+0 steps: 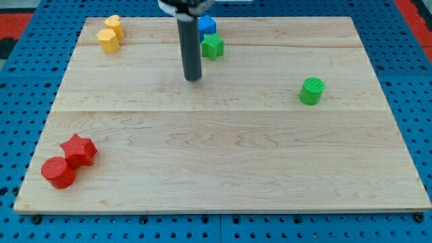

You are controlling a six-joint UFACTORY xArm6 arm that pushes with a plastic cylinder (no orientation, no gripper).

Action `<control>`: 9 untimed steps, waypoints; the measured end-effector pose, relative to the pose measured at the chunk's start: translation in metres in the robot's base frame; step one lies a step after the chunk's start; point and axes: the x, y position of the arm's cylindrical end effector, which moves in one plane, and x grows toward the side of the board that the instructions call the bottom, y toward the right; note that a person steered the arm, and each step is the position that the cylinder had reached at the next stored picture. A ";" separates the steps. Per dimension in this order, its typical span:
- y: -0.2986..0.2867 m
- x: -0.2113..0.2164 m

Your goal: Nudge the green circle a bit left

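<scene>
A wooden worktop (223, 162) is seen from above, set on a blue perforated base (20, 81). The green circle (312, 90) is placed on the view's right half, somewhat above mid-height, standing alone and well apart from every other block. The dark rod (190, 40) is seen coming down from the view's top, and my tip (194, 78) is set on the bare wood left of centre in the upper part, well apart from the green circle and to its left. No fingers are fitted to this arm, so no released or clenched state can be told.

Just right of the rod, a blue block (207, 26) is seen at the view's top, its shape partly hidden; a green star-like block (212, 46) is touching it from below. My tip is near that green block, lower and to its left, not touching.

At the top left, two yellow blocks (108, 40) (113, 25) are placed touching each other. At the bottom left, a red star (79, 150) and a red circle (59, 172) are placed touching.
</scene>
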 end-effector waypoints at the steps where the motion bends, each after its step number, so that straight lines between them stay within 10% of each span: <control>1: 0.065 0.085; 2: 0.184 0.133; 4: 0.256 0.070; 9: 0.150 0.007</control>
